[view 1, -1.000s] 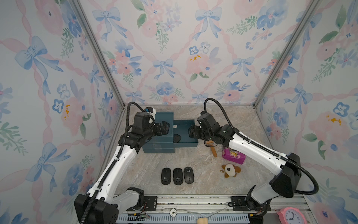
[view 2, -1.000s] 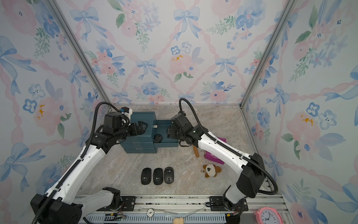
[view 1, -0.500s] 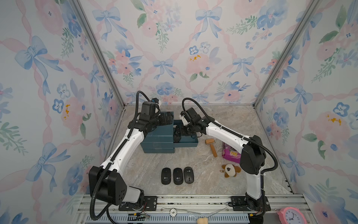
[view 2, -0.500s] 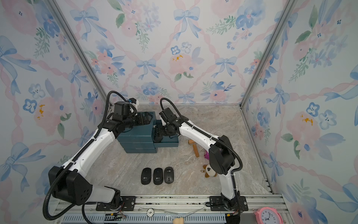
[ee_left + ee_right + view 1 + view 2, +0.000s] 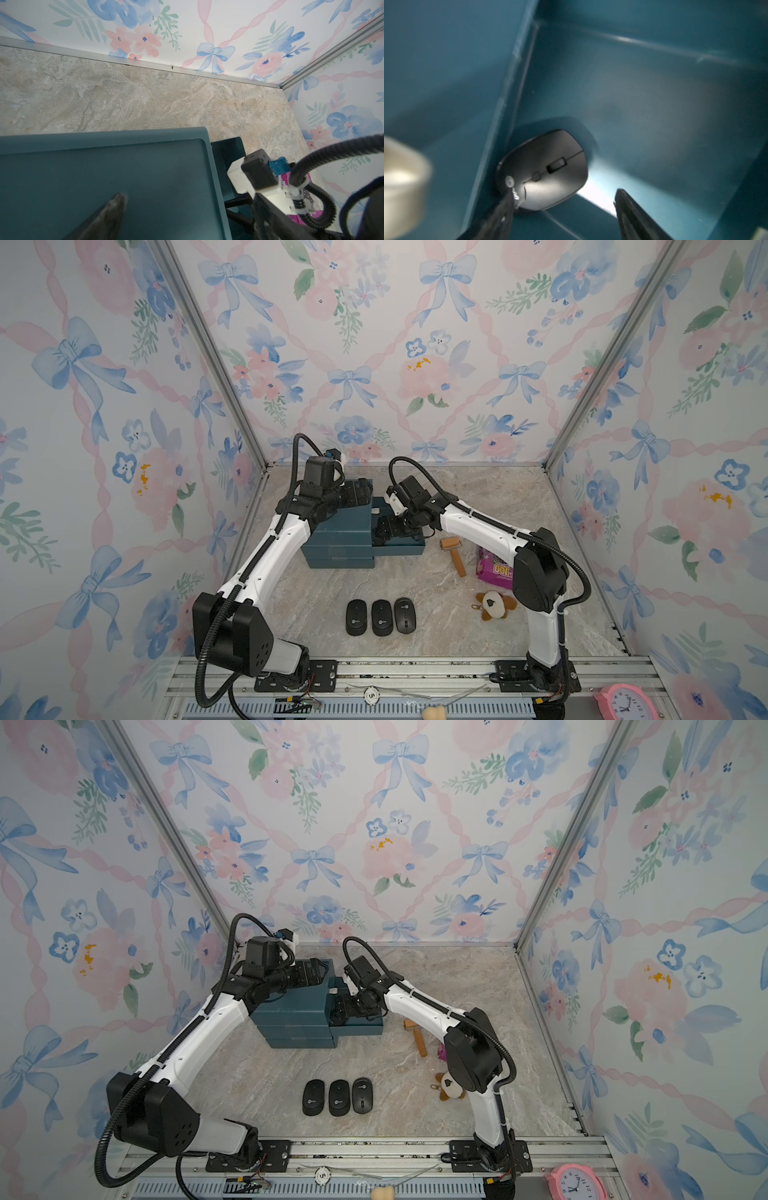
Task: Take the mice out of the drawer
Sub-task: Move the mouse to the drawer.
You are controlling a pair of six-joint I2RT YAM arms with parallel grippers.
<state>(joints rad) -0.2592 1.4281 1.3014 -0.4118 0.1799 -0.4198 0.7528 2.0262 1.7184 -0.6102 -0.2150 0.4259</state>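
Note:
Three black mice (image 5: 356,617) (image 5: 382,617) (image 5: 405,615) lie in a row on the marble floor near the front; both top views show them (image 5: 339,1097). The teal drawer (image 5: 401,549) stands pulled out to the right of its cabinet (image 5: 340,539). My right gripper (image 5: 382,531) (image 5: 564,190) reaches down into the drawer, open. Another black mouse (image 5: 544,170) lies on the drawer floor against the cabinet side, touching one finger (image 5: 500,216), and is not gripped. My left gripper (image 5: 357,497) (image 5: 190,195) rests over the cabinet top (image 5: 124,170), open and empty.
A wooden roller (image 5: 453,556), a purple packet (image 5: 496,570) and a brown-and-white plush keychain (image 5: 494,605) lie right of the drawer, near my right arm. A pink clock (image 5: 623,701) sits on the front rail. Walls close in on three sides.
My right gripper has moved from the drawer's right end to its left end, down over the mouse there. The left gripper has shifted back across the cabinet top.

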